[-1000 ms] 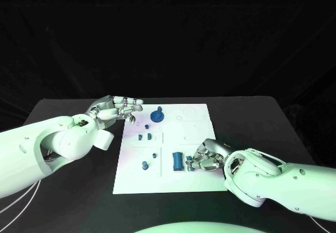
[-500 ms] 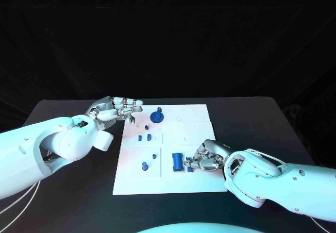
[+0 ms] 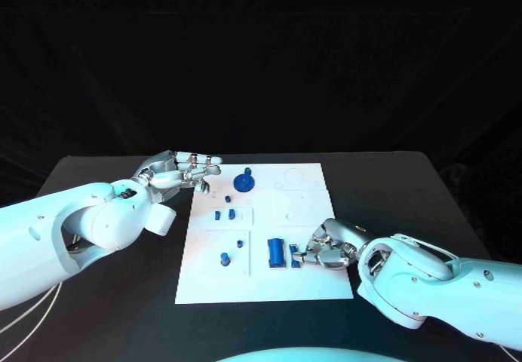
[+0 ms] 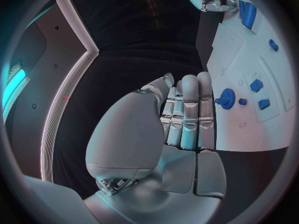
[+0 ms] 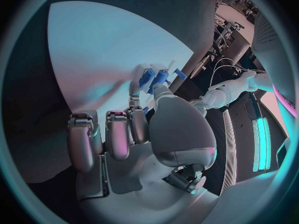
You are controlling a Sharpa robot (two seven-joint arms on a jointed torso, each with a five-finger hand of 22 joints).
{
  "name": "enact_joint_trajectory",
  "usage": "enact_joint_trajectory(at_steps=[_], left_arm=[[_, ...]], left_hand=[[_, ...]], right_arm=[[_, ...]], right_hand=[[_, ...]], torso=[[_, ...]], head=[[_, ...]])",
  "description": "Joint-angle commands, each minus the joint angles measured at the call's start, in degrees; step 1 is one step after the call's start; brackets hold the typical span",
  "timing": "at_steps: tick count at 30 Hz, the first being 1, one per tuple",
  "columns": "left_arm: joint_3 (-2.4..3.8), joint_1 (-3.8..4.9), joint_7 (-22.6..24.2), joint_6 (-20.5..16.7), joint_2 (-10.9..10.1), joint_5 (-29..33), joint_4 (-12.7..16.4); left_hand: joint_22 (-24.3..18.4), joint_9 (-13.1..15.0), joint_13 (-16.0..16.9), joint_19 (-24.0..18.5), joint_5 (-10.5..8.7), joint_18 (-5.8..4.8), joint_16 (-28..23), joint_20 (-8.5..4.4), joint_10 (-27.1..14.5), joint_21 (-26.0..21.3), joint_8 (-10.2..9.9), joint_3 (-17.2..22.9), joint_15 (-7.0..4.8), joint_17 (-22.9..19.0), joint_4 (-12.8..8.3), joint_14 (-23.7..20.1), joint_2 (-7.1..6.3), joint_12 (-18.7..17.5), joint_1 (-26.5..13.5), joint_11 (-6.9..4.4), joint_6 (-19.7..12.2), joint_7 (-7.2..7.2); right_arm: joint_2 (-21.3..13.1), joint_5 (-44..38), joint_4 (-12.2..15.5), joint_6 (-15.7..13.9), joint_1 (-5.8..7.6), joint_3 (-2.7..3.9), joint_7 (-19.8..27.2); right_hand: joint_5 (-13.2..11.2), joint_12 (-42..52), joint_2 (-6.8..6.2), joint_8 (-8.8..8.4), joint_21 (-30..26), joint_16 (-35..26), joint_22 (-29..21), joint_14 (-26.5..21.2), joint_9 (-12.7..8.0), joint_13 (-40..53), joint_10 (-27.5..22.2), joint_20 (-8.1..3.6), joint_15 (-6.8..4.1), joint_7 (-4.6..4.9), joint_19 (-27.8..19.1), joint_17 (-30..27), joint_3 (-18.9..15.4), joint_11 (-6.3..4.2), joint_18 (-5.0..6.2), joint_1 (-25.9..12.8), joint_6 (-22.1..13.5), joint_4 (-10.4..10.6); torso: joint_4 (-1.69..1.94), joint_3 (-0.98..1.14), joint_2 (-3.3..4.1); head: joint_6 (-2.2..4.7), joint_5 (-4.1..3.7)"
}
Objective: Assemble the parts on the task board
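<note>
- My right hand [image 3: 327, 249] sits low over the near part of the task board [image 3: 310, 283]. Its fingertips are curled together at a small blue part [image 3: 295, 255], which lies in its holder, not pinched.
- Just beyond those fingertips, towards the board's middle, a larger blue block [image 3: 276, 251] lies flat. The small piece is just beside it, and I cannot tell whether the two touch.
- In the right wrist view the fingertips [image 5: 133, 100] are beside blue pieces at the board's edge. How the piece is turned is hidden from me.
- My left hand [image 3: 179, 170] hovers off the far corner of the board, over the black bench [image 3: 109, 302]. Its fingers lie straight and side by side, holding nothing.
- Just past its fingertips stands the blue round part [image 3: 246, 181]. Smaller blue parts [image 3: 223, 214] lie further along the board, towards my right hand.
- I judge the step in hand to be fitting the small piece at or beside the blue block.
- Next I should confirm the piece has settled in its seat before moving the hand away.
- The left hand can wait, or steady the board's far edge.
</note>
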Motion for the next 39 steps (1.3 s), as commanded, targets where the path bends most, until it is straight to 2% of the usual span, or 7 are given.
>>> enact_joint_trajectory(at_steps=[1,14,35,39], left_arm=[[0.04,0.03,0.3,0.8,0.1,0.2,0.1],[0.04,0.03,0.3,0.8,0.1,0.2,0.1],[0.04,0.03,0.3,0.8,0.1,0.2,0.1],[0.04,0.03,0.3,0.9,0.1,0.2,0.1]], left_hand=[[-0.1,-0.1,0.1,-0.4,0.15,0.77,-0.2,0.06,-0.3,-0.2,0.2,-0.5,0.01,-0.1,0.0,-0.2,0.23,0.4,-0.2,-0.05,-0.4,0.03],[-0.1,-0.1,0.1,-0.4,0.15,0.77,-0.2,0.06,-0.3,-0.2,0.2,-0.5,0.01,-0.1,0.0,-0.2,0.23,0.4,-0.2,-0.05,-0.4,0.03],[-0.1,-0.1,0.1,-0.4,0.15,0.77,-0.2,0.06,-0.3,-0.2,0.2,-0.5,0.01,-0.1,0.0,-0.2,0.23,0.4,-0.2,-0.05,-0.4,0.03],[-0.1,-0.1,0.1,-0.4,0.15,0.77,-0.2,0.06,-0.3,-0.2,0.2,-0.5,0.01,-0.1,0.0,-0.2,0.23,0.4,-0.2,-0.05,-0.4,0.03]], right_arm=[[-0.4,-1.3,0.6,2.3,-0.1,-0.02,2.4],[-0.7,-1.3,0.3,3.9,-0.43,-0.04,3.0],[1.2,-2.0,-2.3,4.2,-0.75,-0.03,2.9],[1.7,-1.6,-2.6,4.9,-0.75,-0.02,3.0]], right_hand=[[0.0,-0.2,-0.27,0.31,0.1,0.3,14.7,4.4,0.1,7.6,2.0,-0.31,-0.31,0.09,5.4,7.1,-0.4,-0.25,-0.96,1.0,-0.3,-0.1],[0.3,-0.2,0.05,0.41,0.1,0.3,14.7,4.4,0.2,7.7,2.0,-0.3,-0.3,0.09,5.5,7.2,-1.0,-0.24,-0.98,3.1,-0.4,-0.5],[0.4,0.0,0.78,0.5,0.3,0.3,14.8,4.4,0.3,7.9,2.1,-0.31,-0.32,0.05,5.5,7.2,-1.2,-0.28,-1.01,4.5,-0.4,-0.7],[0.4,0.0,0.91,0.52,0.2,0.3,14.7,4.4,0.3,7.9,2.1,-0.32,-0.33,0.03,5.5,7.2,-1.3,-0.29,-0.98,4.7,-0.4,-0.8]], torso=[[-0.04,-0.01,0.0],[0.11,-0.06,0.06],[0.06,-0.01,0.04],[0.06,-0.06,0.02]], head=[[-0.07,-0.07],[-0.21,-0.19],[-0.22,-0.11],[-0.18,-0.12]])
